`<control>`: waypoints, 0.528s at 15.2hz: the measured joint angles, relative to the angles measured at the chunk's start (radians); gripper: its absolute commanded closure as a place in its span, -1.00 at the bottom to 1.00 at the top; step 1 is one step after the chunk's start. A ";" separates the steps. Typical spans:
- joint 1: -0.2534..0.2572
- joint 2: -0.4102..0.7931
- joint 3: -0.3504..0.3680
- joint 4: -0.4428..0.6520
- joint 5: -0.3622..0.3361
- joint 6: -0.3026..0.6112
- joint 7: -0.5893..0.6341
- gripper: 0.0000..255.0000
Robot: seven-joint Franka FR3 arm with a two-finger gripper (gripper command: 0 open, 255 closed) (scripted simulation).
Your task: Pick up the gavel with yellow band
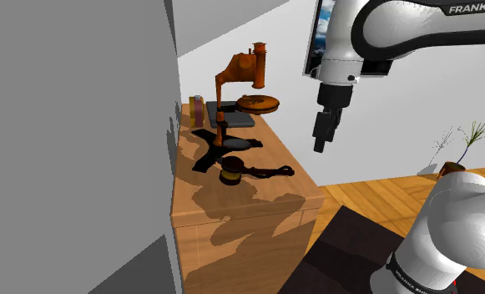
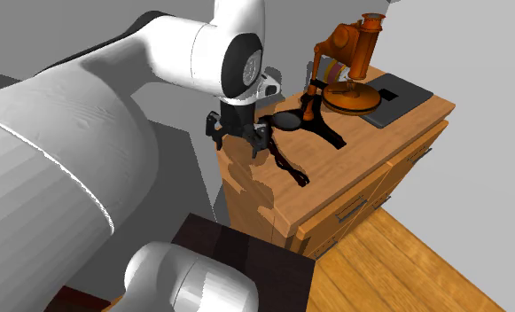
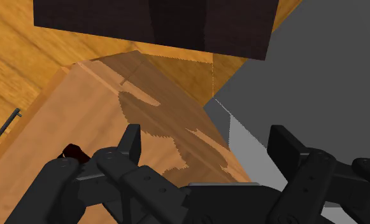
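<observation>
The gavel (image 1: 230, 174) lies on the wooden cabinet (image 1: 232, 209), its dark head ringed by a yellow band and its dark handle (image 1: 270, 172) pointing toward the shoulder view's right. In the second exterior view the handle (image 2: 289, 167) runs out from under my gripper (image 2: 240, 146), which hides the head. My black gripper (image 1: 320, 140) hangs open above the cabinet, well above the gavel, with nothing between its fingers. In the wrist view the gripper (image 3: 207, 149) looks down on the cabinet top (image 3: 100, 108), and a dark red tip (image 3: 75, 153) shows beside one finger (image 3: 131, 143).
An orange microscope (image 1: 245, 79) with a black forked base (image 1: 224, 144) stands just behind the gavel. Books (image 1: 197, 110) and a black pad (image 1: 236, 119) sit at the back. A grey wall (image 1: 73, 125) borders the cabinet's left. A dark stand holds my base above the wooden floor.
</observation>
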 measured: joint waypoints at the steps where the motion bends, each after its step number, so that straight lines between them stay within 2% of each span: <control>1: 0.000 0.000 0.000 0.000 0.000 0.000 0.000 -1.00; 3: 0.001 0.027 -0.015 -0.009 -0.009 0.038 -0.035 -1.00; 8: 0.009 0.167 -0.063 -0.018 -0.032 0.202 -0.167 -1.00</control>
